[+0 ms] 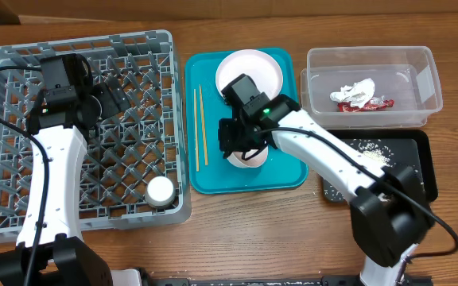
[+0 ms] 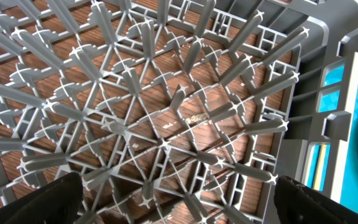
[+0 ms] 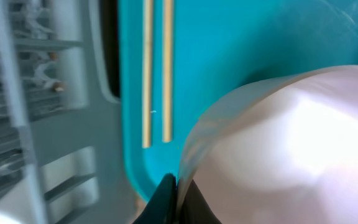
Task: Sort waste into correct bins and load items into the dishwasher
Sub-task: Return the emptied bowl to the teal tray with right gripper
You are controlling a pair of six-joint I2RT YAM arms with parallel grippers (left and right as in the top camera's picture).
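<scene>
My right gripper [image 1: 241, 141] [image 3: 178, 186] is shut on the rim of a small white bowl [image 1: 253, 159] [image 3: 291, 143], held tilted over the teal tray's near part. The round white plate [image 1: 249, 70] lies at the tray's far end. Two wooden chopsticks [image 1: 199, 127] [image 3: 156, 74] lie along its left side. My left gripper [image 1: 111, 97] [image 2: 179, 202] is open and empty above the grey dish rack [image 1: 22, 199] [image 2: 166, 93]. The clear tub [image 1: 420, 59] holds the white napkin [image 1: 356, 91] and the red-and-white wrapper [image 1: 368, 105]. The black tray [image 1: 424, 163] holds rice scraps [image 1: 372, 151].
The teal tray [image 1: 213, 179] [image 3: 241, 37] sits between the rack and the bins. A small round white vessel [image 1: 161, 191] stands in the rack's near right corner; cup or bowl, I cannot tell. The rack's wall [image 3: 73, 81] is close to the bowl's left.
</scene>
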